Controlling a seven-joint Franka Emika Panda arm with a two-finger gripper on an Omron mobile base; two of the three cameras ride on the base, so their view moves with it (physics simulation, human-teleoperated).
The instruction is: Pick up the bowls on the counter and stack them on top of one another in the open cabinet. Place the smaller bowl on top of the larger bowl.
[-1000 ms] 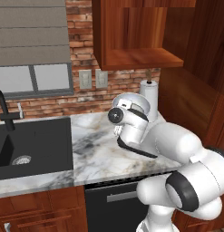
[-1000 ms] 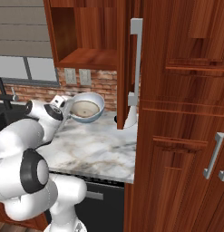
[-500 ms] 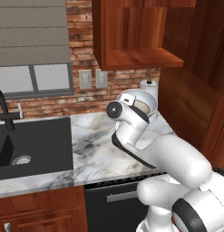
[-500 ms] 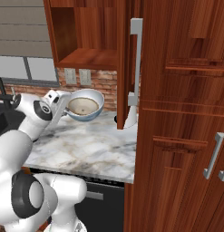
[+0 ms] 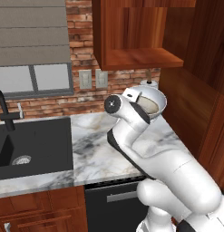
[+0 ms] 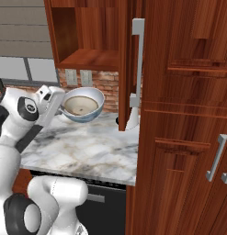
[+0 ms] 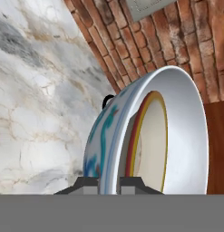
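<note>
My gripper (image 6: 62, 103) (image 7: 109, 183) is shut on the rim of the deep white bowl (image 6: 83, 106) (image 5: 152, 102) (image 7: 131, 136) with a blue pattern, holding it in the air above the counter (image 6: 87, 147) (image 5: 95, 145). A shallower tan bowl with a brown rim (image 7: 149, 140) (image 6: 80, 105) sits nested inside it. The pair hangs below and in front of the open cabinet (image 6: 92, 57) (image 5: 140, 59), whose wooden shelf is bare. In the hand view the bowl looks tipped on its side against the brick wall.
The cabinet's open door (image 6: 128, 69) with a grey handle hangs right of the bowl. A white upright thing (image 6: 132, 114) stands at the counter's back right. Tall wooden cabinets (image 6: 188, 137) close the right side. A black sink (image 5: 27, 145) and faucet (image 5: 7, 108) lie left.
The arm has drawn up and back, lifting the held bowl a little higher and away from the back wall. The grip has stayed shut.
</note>
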